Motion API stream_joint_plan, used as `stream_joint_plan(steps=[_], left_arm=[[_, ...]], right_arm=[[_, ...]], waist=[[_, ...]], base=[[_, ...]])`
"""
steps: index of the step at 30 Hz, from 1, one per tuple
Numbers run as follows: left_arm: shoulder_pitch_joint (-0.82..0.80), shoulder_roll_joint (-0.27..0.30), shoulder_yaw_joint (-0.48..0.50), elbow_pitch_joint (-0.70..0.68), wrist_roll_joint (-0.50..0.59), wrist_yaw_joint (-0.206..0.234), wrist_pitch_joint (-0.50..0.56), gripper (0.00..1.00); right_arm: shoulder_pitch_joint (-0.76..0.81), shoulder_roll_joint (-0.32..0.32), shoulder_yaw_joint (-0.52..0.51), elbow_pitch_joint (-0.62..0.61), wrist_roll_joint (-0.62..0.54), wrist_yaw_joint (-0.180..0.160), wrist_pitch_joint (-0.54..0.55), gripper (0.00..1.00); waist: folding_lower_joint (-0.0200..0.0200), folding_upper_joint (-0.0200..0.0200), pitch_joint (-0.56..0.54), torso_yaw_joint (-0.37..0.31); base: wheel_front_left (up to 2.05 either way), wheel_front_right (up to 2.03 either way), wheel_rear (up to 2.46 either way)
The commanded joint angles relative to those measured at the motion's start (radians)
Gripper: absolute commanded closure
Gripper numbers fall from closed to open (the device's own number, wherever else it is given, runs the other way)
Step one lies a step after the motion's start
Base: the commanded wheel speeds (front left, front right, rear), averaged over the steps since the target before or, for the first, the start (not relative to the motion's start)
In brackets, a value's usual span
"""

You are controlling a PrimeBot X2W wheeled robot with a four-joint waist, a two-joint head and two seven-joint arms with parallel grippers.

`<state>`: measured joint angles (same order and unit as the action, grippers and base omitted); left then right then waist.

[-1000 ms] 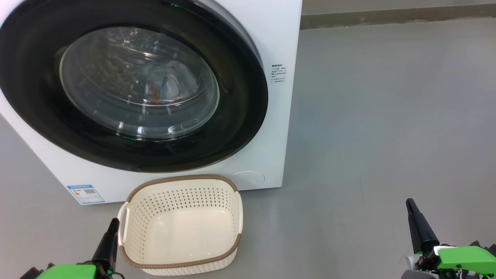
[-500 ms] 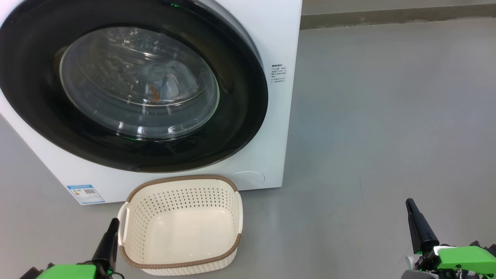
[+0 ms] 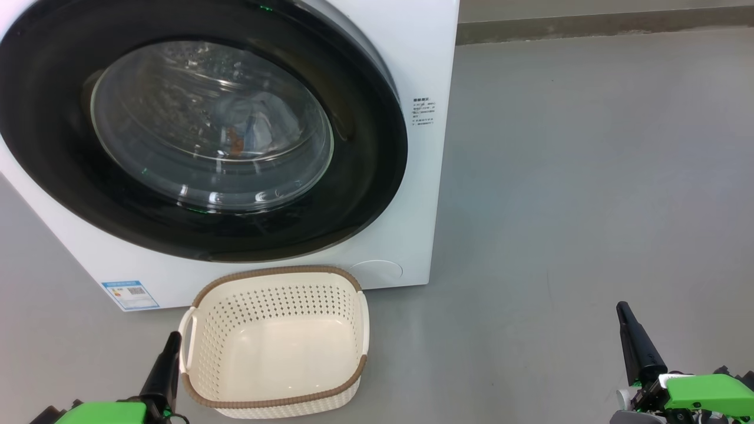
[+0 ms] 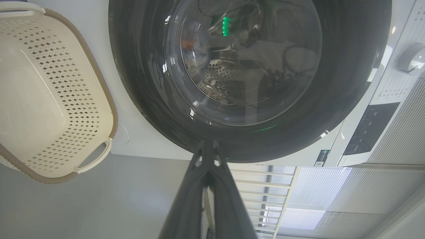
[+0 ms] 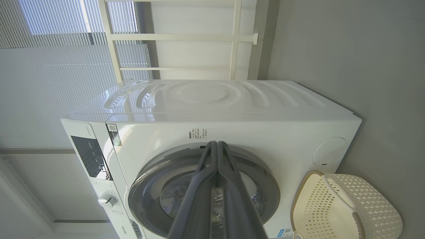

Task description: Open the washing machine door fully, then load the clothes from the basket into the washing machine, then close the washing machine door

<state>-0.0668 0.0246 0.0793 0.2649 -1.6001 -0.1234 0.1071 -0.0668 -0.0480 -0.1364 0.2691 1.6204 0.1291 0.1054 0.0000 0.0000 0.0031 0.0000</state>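
The left pincer point(image 3: 173, 337) is clenched, its two dark fingers pressed together on nothing, tip pointing up the head view. Just to its right, nearly touching the tip, is the side handle of the basket point(image 3: 274, 272). The basket stands upright on the grey floor point(image 3: 559, 176), its smooth cream bottom showing under the brown woven-look rim. The right pincer point(image 3: 623, 307) is likewise clenched with nothing in it. It hangs over the floor, well apart from the basket, which lies far to its left.

Beyond the basket, ahead of the left pincer and ahead-left of the right one, stands the washing machine point(image 3: 430, 59). Its white front rises directly behind the basket's far rim. A blue label point(image 3: 129, 294) sits on its lower corner, just ahead of the left pincer.

The door point(image 3: 365, 147) lies flat against the machine's front, its glossy black ring framing the domed glass. Through that glass the clothes point(image 3: 247, 126) show inside the steel drum as pale blue fabric with a spot of orange-brown.

From the right wrist, farther along the machine past the door, are the dark control panel point(image 5: 88, 156) and a round dial point(image 5: 107, 200).
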Motion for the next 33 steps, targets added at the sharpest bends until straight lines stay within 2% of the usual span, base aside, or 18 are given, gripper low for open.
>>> stream_joint_plan(steps=[1, 33], left_arm=[[-0.041, 0.026, 0.034, -0.02, -0.009, -0.007, 0.006, 1.0], [-0.041, 0.026, 0.034, -0.02, -0.009, -0.007, 0.006, 1.0]], right_arm=[[-0.041, -0.004, 0.024, -0.024, -0.011, 0.002, 0.007, 1.0], [-0.041, -0.003, 0.023, -0.024, -0.012, 0.002, 0.008, 1.0]], waist=[[0.0, 0.0, 0.0, 0.0], [0.0, 0.0, 0.0, 0.0]], base=[[0.0, 0.0, 0.0], [0.0, 0.0, 0.0]])
